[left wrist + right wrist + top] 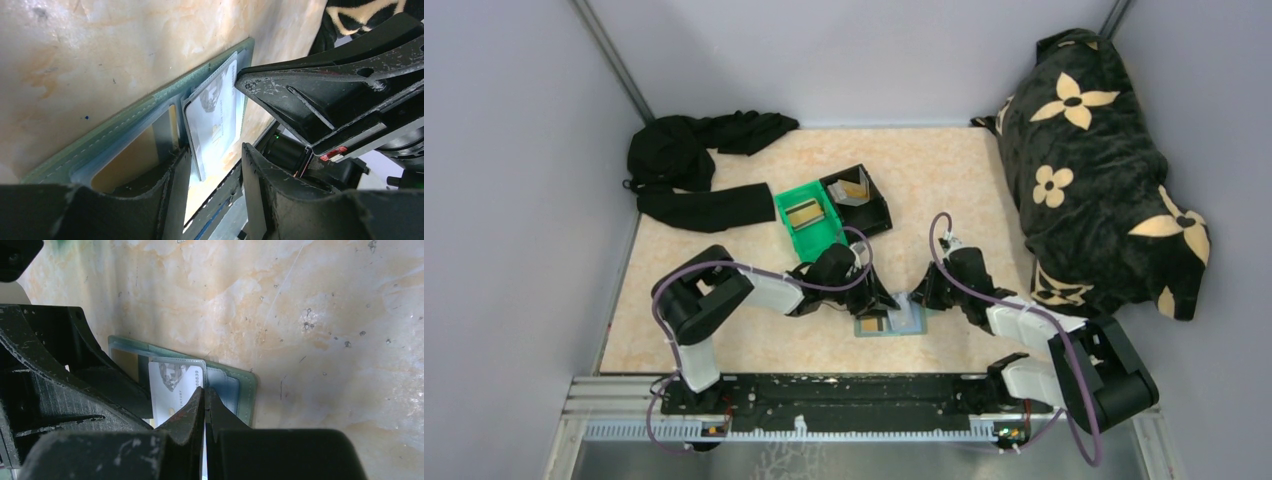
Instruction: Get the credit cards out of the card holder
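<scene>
The card holder (907,323) lies open and flat on the table near the front edge. In the left wrist view the card holder (125,122) holds a tan-gold card (122,162) in one pocket, and a pale grey card (217,117) sticks partly out of the other. My left gripper (215,152) is open, and the grey card's near edge lies between its fingers. My right gripper (205,390) is shut, its tip down on the card holder (242,390) at the grey card's (170,387) edge. In the top view the left gripper (882,303) and right gripper (921,298) meet over the wallet.
A green bin (812,232) with a tan card in it and a black bin (880,215) with another card stand behind the wallet. Black clothing (694,165) lies at the back left. A dark flowered blanket (1094,160) fills the right side.
</scene>
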